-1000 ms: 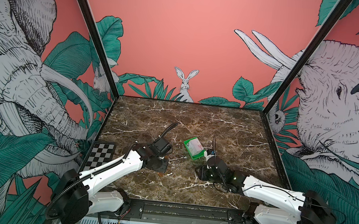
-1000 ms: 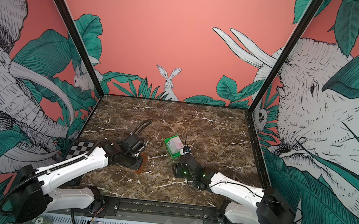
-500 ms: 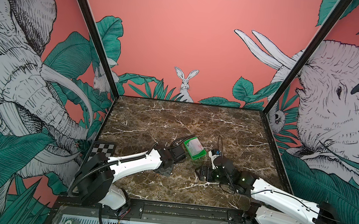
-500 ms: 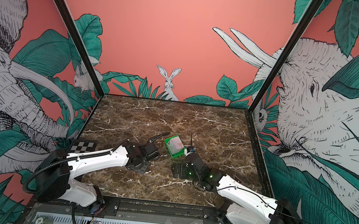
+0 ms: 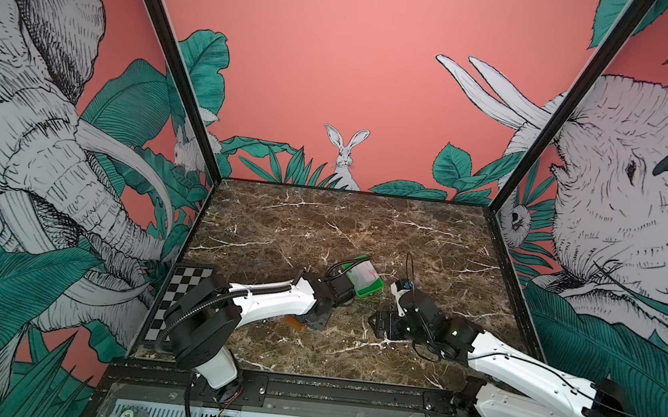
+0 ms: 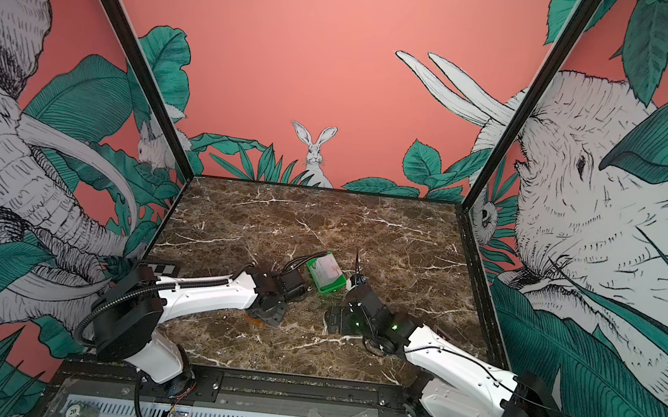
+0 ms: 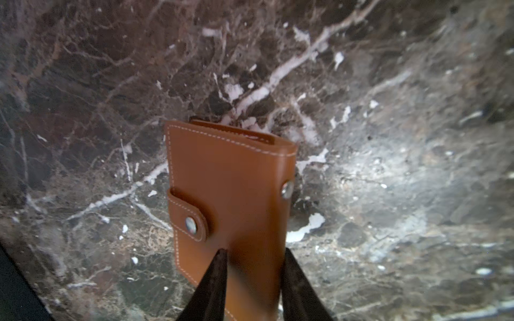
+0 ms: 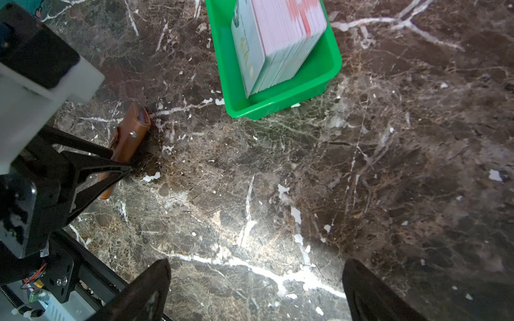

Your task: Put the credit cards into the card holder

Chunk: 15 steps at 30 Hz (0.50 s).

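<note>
Between left claw tips, card holder, upright

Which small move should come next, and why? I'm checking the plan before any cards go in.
Probably bring the open right pincer across to the snap tab and lift it: the card holder is folded shut between the fingers of the left pincer, and the credit cards sit stacked in the green tray.

A small round disc at the lower left of both top views bears the number 20. In the right wrist view, the cards at the top carry gold letters, too blurred to read.
</note>
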{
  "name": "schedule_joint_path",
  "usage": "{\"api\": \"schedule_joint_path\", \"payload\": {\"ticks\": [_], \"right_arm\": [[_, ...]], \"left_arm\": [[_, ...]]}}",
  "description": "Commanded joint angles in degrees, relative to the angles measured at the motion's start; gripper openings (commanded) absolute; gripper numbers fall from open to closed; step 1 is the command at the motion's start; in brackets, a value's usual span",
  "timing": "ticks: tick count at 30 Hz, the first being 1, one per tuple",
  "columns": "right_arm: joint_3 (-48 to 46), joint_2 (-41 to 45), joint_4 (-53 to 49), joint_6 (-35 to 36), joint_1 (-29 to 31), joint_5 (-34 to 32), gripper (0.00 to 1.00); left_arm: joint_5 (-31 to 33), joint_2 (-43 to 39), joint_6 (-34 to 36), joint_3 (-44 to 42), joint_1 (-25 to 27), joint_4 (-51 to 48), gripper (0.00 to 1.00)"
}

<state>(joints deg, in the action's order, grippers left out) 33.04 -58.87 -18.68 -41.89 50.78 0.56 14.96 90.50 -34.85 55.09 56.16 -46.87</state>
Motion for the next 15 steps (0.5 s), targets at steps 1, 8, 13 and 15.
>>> {"api": "schedule_joint_path", "payload": {"ticks": [1,8,13,15], "right_arm": [[-0.1,0.6,1.1,0.9,-0.1,-0.7,0.93],[-0.5,0.5,3.4,0.7,1.3,-0.4,0.9],[-0.1,-1.9,6.3,-1.5,5.2,-2.5,0.9],[0.9,-4.0,7.0,-2.4,7.4,-3.8,0.89]], "left_arm": [[-1.6,-2.8,-0.8,0.2,0.1,1.2,0.4],[-6.6,-5.4,0.0,-0.6,-1.8,3.6,0.52],[-14.0,-10.3,3.1,-5.1,-7.8,10.7,0.53],[-17.3,-11.2,4.9,-6.5,-10.3,13.4,0.54]]}}
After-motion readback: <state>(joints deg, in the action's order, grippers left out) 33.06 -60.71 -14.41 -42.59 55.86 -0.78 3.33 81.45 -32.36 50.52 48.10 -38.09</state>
